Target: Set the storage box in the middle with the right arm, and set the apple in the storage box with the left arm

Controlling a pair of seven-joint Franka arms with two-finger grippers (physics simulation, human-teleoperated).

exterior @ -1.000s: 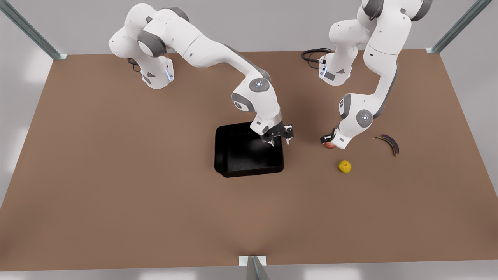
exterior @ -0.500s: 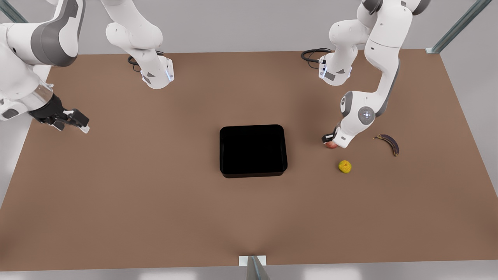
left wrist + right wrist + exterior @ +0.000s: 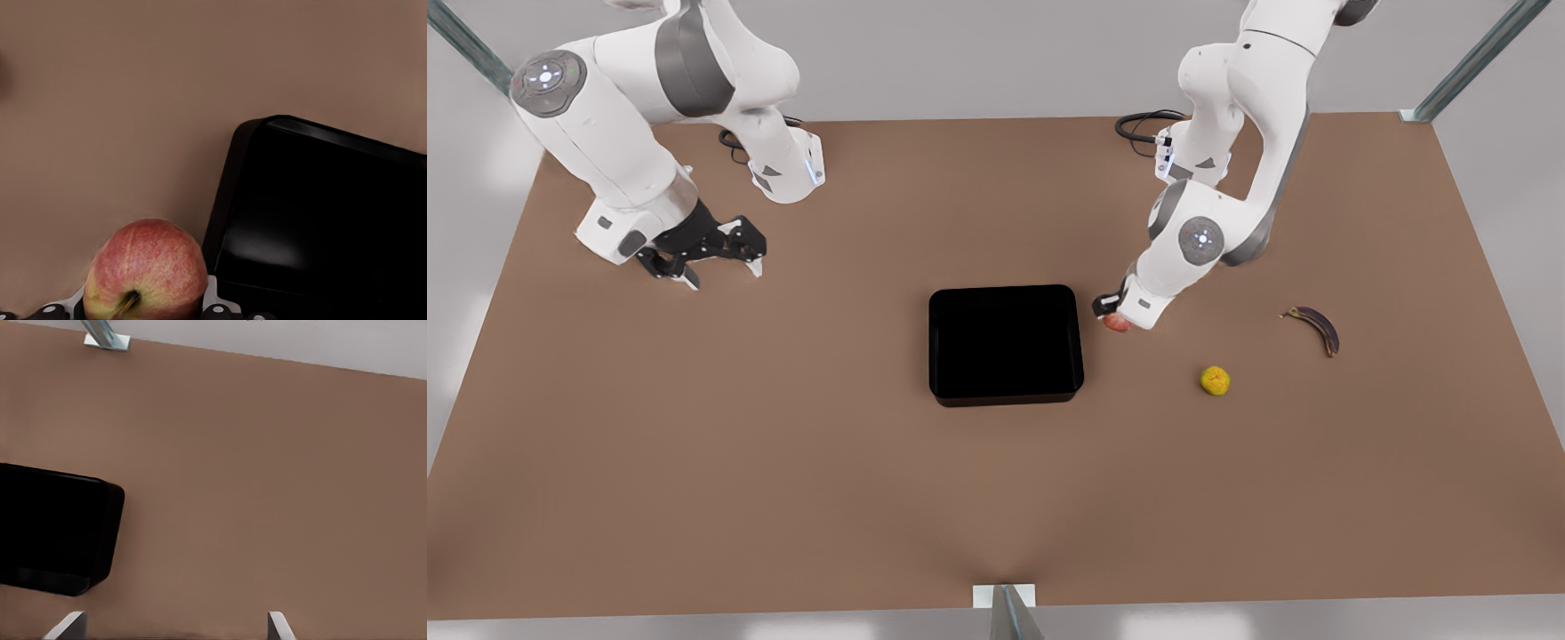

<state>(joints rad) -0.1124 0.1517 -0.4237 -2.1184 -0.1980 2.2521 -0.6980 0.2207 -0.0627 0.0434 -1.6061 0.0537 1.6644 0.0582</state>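
Apple (image 3: 147, 270), seen closest in the left wrist view, sits clamped between the left gripper's pale fingers (image 3: 212, 297), one on each side of the fruit. It is round and red with yellow-green patches near a short brown stem. Just beside it lies a rounded corner of the storage box (image 3: 320, 213).

In the front view the left gripper (image 3: 1113, 318) hangs just off the box edge on the front view's right, the apple (image 3: 1117, 324) peeking out red beneath it. Half a second ago this gripper and the apple were farther toward the front view's right, nearer the bumpy yellow fruit (image 3: 1215, 380). The apple is now lifted and being carried to the box, so the drop is probably next.

Storage box (image 3: 1005, 344) is a shallow glossy black bin with rounded corners and low walls, resting flat on the brown table (image 3: 783, 462) near its middle. It has not moved in the last half second, so its placement looks finished.

Beyond it, the right gripper (image 3: 703, 252) has swung back from the front view's far left edge and hovers well apart from the box, jaws spread and holding nothing. Its wrist view shows two fingertips (image 3: 67, 625) wide apart, with the box corner (image 3: 60, 530) off to one side.

A dark banana (image 3: 1316, 327) lies untouched at the front view's right.
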